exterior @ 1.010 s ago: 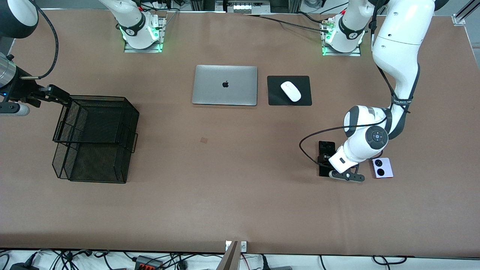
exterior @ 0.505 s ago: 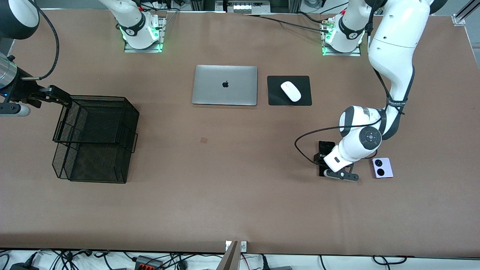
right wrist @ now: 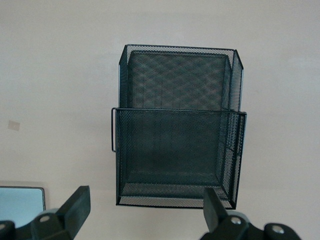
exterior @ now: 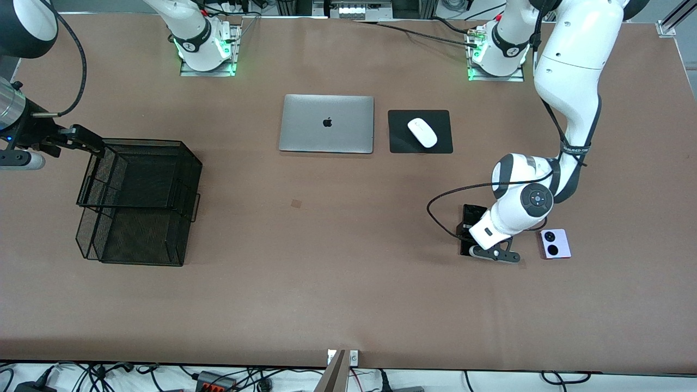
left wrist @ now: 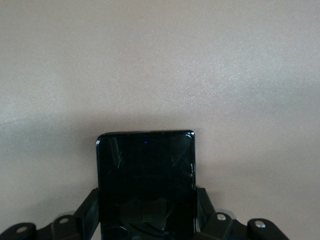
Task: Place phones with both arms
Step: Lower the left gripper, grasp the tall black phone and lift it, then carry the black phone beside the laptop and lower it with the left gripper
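A long slim black phone lies flat on the table, toward the left arm's end. My left gripper is down on it, shut across its width. In the left wrist view the black phone fills the gap of the left gripper, with a finger pressed to each long side. A lavender-white phone with two black circles lies beside it, closer to the table's end. My right gripper hangs open and waits over the edge of a black mesh basket, nothing between its fingers.
The mesh basket is a two-tier wire tray at the right arm's end. A shut silver laptop and a white mouse on a black pad lie near the arms' bases. Black cable loops off the left wrist.
The left gripper's fingers have shut on the long black phone, and its wrist has shifted slightly toward the right arm's end. The right arm has not moved.
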